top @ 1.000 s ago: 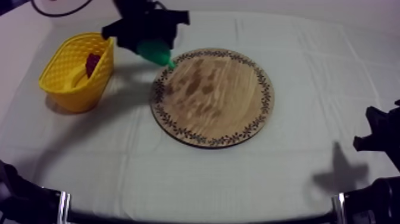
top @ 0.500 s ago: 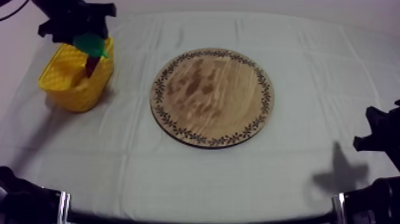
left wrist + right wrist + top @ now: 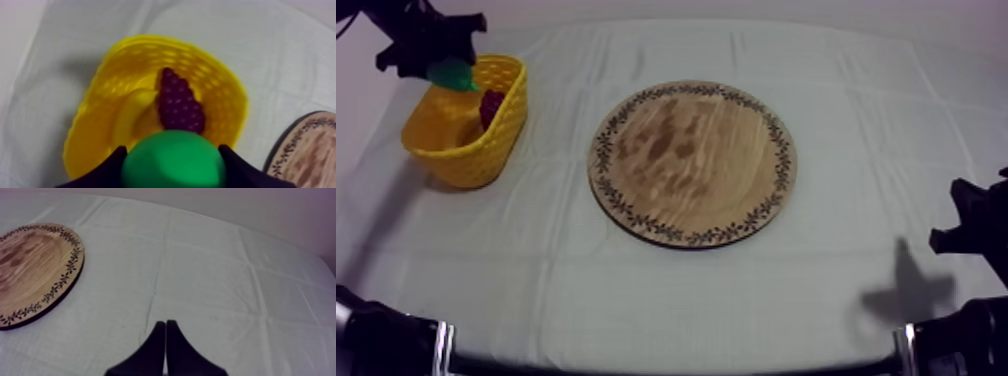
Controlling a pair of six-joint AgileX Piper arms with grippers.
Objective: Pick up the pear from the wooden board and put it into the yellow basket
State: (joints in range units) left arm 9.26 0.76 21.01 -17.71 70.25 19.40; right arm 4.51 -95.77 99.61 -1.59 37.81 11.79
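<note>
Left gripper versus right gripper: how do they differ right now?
The left gripper is shut on the pear; the right gripper is shut on nothing, fingers together as a narrow wedge. The left gripper hangs over the yellow basket; the right gripper hovers at the right side, over bare cloth. Both have black fingers and are clear of the wooden board.

The pear (image 3: 172, 159), clamped in the left gripper (image 3: 171, 152), is cut off by the picture's edge and hides the gripper-side rim of the yellow basket (image 3: 227, 87) and the near end of the grapes (image 3: 180, 102); the wooden board (image 3: 305, 150) beside the gripper is cut off too.
</note>
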